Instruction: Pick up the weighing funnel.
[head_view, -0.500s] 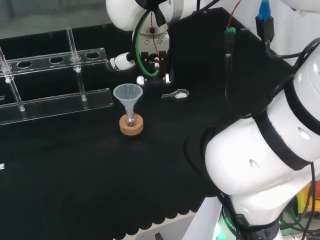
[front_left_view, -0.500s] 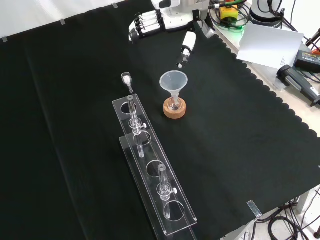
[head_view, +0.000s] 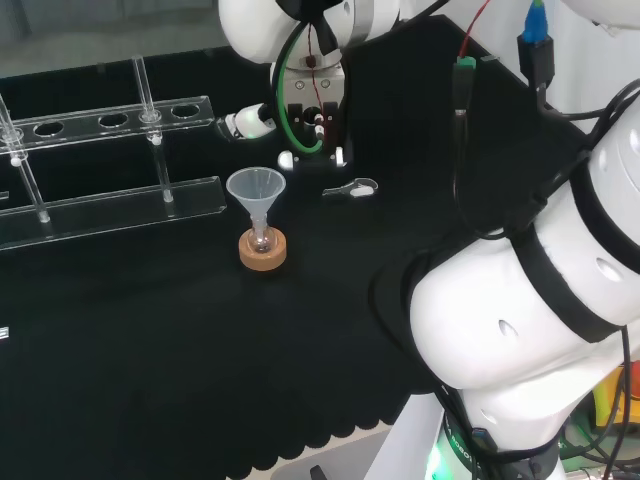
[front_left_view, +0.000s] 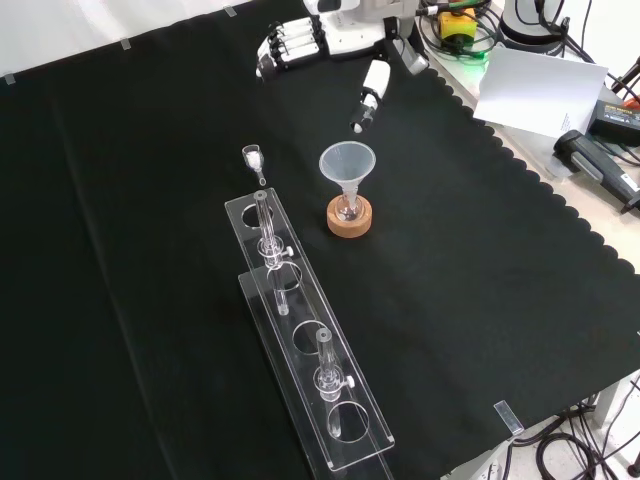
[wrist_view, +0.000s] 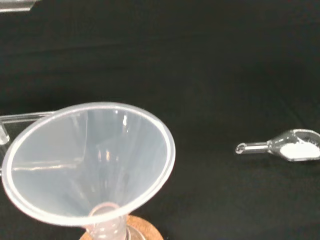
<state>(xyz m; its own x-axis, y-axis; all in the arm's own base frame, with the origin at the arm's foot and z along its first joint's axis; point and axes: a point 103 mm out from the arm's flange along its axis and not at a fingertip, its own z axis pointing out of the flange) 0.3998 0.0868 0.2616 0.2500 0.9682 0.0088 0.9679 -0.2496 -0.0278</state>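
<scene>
The weighing funnel (front_left_view: 254, 158) lies on the black cloth with white powder in its scoop. In the front view it is left of the funnel (front_left_view: 347, 164) and just past the upper end of the clear rack (front_left_view: 305, 345). The hand (front_left_view: 335, 38) hangs farther up that view, its fingers (front_left_view: 290, 45) nearly straight and empty, clear of the weighing funnel and touching nothing.
</scene>
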